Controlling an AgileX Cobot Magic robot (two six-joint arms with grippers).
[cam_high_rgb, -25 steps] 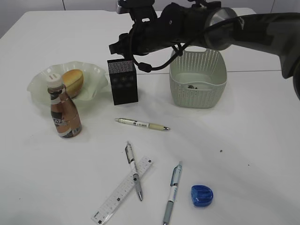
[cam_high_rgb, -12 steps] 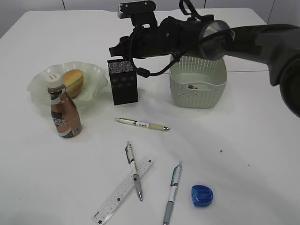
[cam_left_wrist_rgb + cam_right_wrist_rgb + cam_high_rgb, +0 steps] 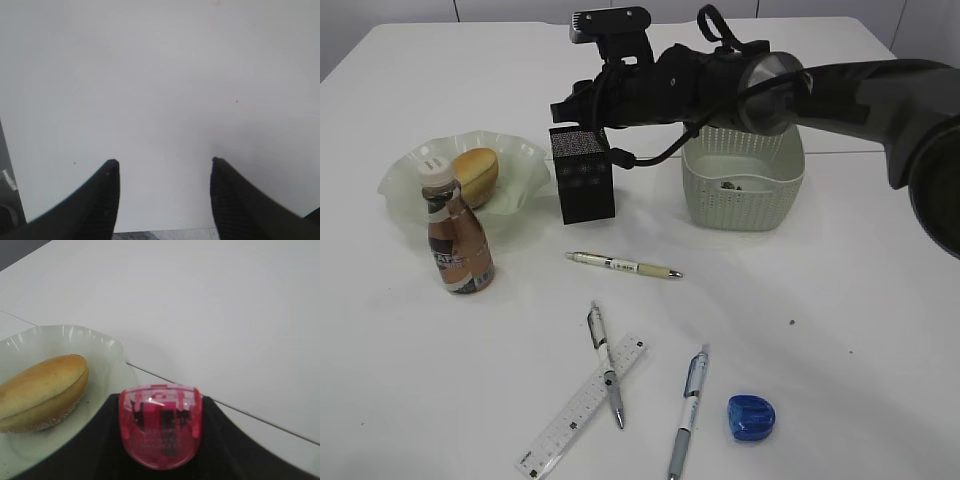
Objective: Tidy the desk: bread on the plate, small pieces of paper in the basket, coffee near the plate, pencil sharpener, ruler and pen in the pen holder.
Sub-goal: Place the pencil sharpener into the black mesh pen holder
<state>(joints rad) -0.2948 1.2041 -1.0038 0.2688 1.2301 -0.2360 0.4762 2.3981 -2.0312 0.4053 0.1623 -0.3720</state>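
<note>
Clamping translucent red sharpener (image 3: 160,432), right hand (image 3: 160,440) above black mesh pen holder; left hand (image 3: 164,172) apart.

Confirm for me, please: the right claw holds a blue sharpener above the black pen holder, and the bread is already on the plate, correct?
Not quite: the sharpener in the right claw is red, as the right wrist view shows; the blue sharpener lies on the table. The rest stands: the claw is above the black pen holder, and the bread is on the plate.
</note>
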